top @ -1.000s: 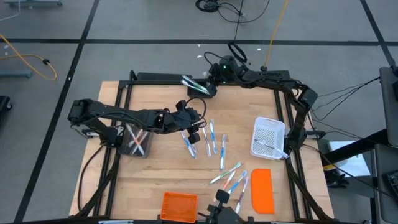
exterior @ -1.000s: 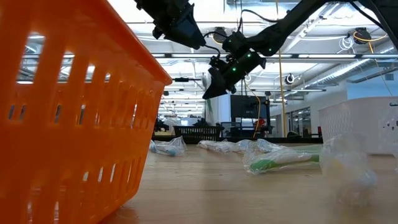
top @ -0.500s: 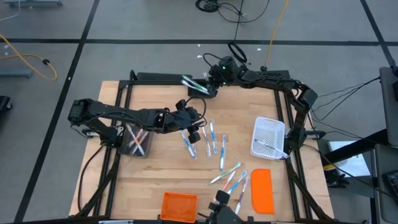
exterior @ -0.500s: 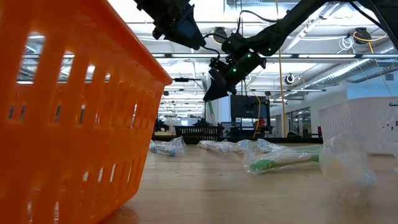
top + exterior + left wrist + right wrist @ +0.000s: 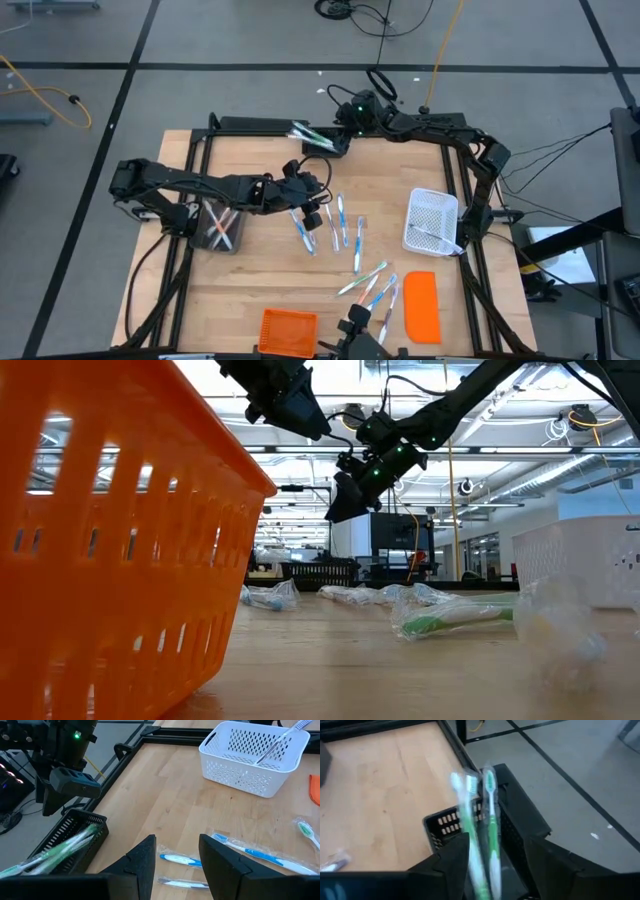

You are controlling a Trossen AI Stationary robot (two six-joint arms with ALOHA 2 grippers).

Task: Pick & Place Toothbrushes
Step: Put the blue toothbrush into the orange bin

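My right gripper (image 5: 495,865) hangs open over a black basket (image 5: 322,143) at the table's far edge. Three toothbrushes (image 5: 490,820) stand up out of that basket between its fingers, and one (image 5: 470,840) is blurred. My left gripper (image 5: 177,852) is open with nothing in it, hovering above loose blue-and-white toothbrushes (image 5: 322,222) that lie flat at the table's middle. More toothbrushes (image 5: 372,285) lie toward the near edge. In the left wrist view the black basket (image 5: 75,837) shows with my right gripper (image 5: 70,782) above it. My right gripper's open fingers stand on either side of the green toothbrushes' handles (image 5: 487,870), coming slanting down from the table's right. Whether a finger touches the blurred one I cannot tell. The brushes' lower ends are down inside the black basket.
A white mesh basket (image 5: 432,222) holding one toothbrush stands at the right. A dark bin (image 5: 220,228) with toothbrushes sits at the left under my left arm. An orange lid (image 5: 422,305) and an orange basket (image 5: 288,330) lie along the near edge.
My right gripper has opened while staying above the black basket, and the green toothbrush between its fingers now shows blurred.
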